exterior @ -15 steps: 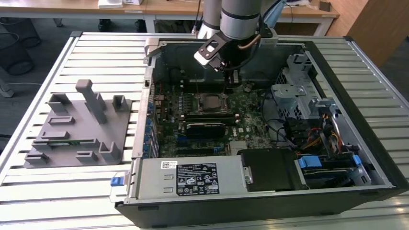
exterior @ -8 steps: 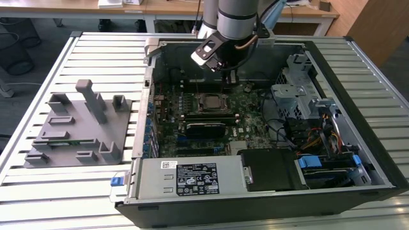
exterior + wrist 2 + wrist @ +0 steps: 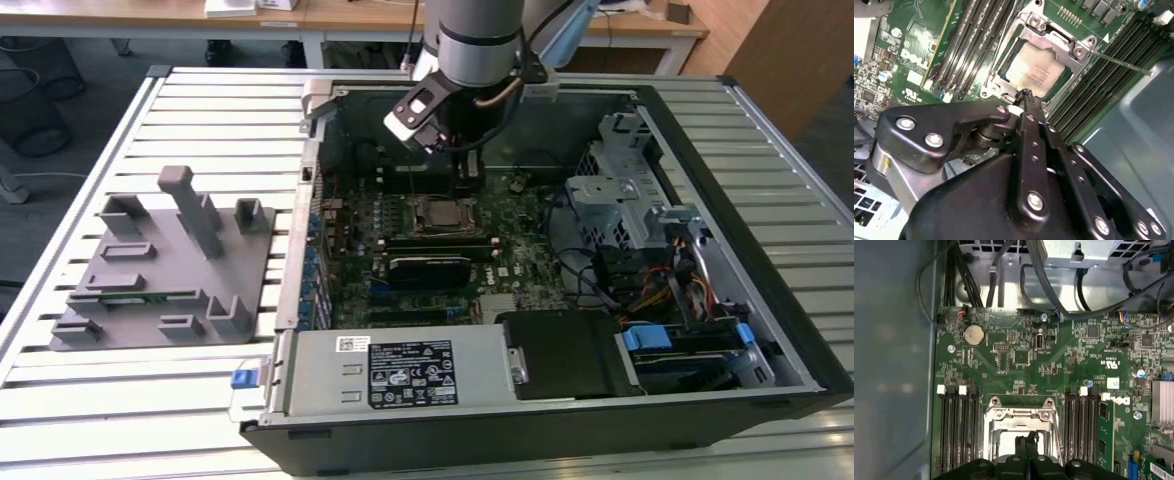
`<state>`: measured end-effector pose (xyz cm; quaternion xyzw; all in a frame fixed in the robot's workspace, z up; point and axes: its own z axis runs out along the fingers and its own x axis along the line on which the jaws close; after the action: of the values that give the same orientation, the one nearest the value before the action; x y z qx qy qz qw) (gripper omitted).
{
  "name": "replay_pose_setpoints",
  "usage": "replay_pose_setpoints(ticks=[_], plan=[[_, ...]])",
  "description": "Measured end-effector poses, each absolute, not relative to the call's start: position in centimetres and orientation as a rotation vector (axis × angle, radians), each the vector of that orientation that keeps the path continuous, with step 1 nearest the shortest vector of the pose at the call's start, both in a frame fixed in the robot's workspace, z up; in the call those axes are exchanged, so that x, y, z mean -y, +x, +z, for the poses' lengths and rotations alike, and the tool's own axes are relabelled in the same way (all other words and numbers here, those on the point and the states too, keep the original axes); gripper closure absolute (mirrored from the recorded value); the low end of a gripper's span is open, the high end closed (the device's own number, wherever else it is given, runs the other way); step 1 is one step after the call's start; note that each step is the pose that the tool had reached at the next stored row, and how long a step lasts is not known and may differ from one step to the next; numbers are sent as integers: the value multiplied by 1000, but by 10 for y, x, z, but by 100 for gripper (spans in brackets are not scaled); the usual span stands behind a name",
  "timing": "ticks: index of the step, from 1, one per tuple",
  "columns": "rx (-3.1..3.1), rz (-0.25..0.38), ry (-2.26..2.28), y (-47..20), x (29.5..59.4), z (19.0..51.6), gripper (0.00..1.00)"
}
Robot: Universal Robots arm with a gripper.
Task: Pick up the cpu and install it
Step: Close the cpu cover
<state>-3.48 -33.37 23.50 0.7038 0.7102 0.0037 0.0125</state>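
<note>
The cpu (image 3: 1036,70) lies flat in the socket on the green motherboard (image 3: 1054,360), its silver top facing up; in the exterior view the cpu (image 3: 441,213) sits mid-board inside the open computer case. A metal socket frame (image 3: 1056,37) surrounds it, and a thin lever (image 3: 1119,62) sticks out to one side. My gripper (image 3: 1026,95) hovers just above the chip's edge with its black fingers pressed together and nothing between them. In the first wrist view the gripper (image 3: 1026,440) hangs over the socket frame (image 3: 1021,415). Seen from outside, the gripper (image 3: 467,180) points down at the board.
Black memory slots (image 3: 956,427) flank the socket on both sides. Cables and a drive cage (image 3: 627,200) fill the case on the exterior view's right. A power supply (image 3: 400,370) sits at the case front. A grey fixture tray (image 3: 160,270) stands on the slatted table at the exterior view's left.
</note>
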Motion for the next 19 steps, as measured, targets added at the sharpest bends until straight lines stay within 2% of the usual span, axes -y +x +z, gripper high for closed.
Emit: replay_pose_setpoints(ticks=[19], plan=[[-2214,12,2193,-73,334,211,89]])
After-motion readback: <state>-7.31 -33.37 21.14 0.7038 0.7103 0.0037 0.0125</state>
